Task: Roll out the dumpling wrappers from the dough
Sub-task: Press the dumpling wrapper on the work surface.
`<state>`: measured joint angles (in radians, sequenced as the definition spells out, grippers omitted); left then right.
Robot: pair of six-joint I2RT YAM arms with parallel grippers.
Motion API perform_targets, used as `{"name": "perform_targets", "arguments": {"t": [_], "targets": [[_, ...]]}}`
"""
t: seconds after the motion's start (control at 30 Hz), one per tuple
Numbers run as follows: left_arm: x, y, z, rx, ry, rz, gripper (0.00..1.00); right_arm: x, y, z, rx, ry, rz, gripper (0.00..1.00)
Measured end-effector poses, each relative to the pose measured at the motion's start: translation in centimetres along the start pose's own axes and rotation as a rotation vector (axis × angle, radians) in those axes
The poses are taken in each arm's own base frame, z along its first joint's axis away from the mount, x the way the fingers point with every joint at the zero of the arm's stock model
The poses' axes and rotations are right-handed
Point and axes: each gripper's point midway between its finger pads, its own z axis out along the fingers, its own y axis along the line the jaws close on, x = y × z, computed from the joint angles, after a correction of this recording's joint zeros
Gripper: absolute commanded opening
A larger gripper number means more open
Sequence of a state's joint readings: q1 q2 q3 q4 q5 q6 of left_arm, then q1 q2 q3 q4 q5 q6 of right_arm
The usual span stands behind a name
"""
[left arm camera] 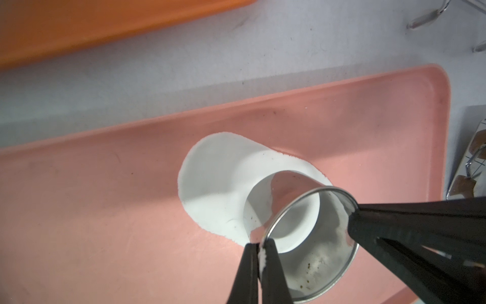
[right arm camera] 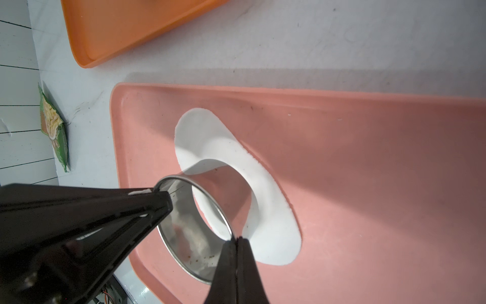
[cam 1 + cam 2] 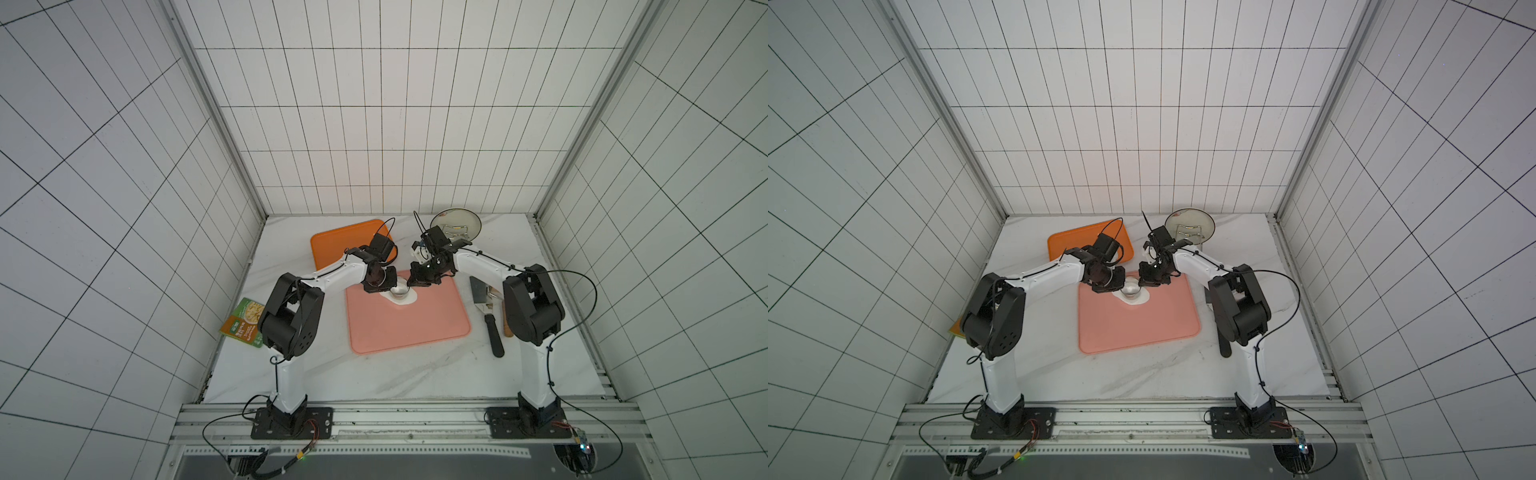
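Marble tabletop (image 3: pixel 415 374), tiled walls (image 3: pixel 374 124), dough (image 3: pixel 409 301) on pink mat (image 3: pixel 407 328)

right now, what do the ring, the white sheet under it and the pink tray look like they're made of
The ring looks like polished metal, probably steel: its wall mirrors the pink and white around it. The white sheet looks like soft dough, matte, with a thin, slightly ragged edge. The pink tray is likely plastic or silicone: smooth, faintly glossy, with a rounded raised rim and a few scuffs.

One orange tray (image 3: pixel 332 243), one pink tray (image 3: pixel 409 330), one dough piece (image 3: pixel 406 302), one steel ring (image 3: pixel 400 287), one plate (image 3: pixel 470 220), one green packet (image 3: pixel 245 322) and one black-handled scraper (image 3: pixel 493 336).
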<state>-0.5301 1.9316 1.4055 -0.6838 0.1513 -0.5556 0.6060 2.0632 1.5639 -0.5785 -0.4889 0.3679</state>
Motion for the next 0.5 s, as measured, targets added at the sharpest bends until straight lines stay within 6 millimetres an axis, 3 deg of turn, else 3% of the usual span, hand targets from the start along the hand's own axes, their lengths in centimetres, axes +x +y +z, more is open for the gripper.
{"name": "perform_targets", "arguments": {"t": [0.5], "targets": [[0.1, 0.3, 1.1, 0.0, 0.013, -0.005, 0.0, 0.1, -0.6, 0.7, 0.005, 0.011, 0.015, 0.0]]}}
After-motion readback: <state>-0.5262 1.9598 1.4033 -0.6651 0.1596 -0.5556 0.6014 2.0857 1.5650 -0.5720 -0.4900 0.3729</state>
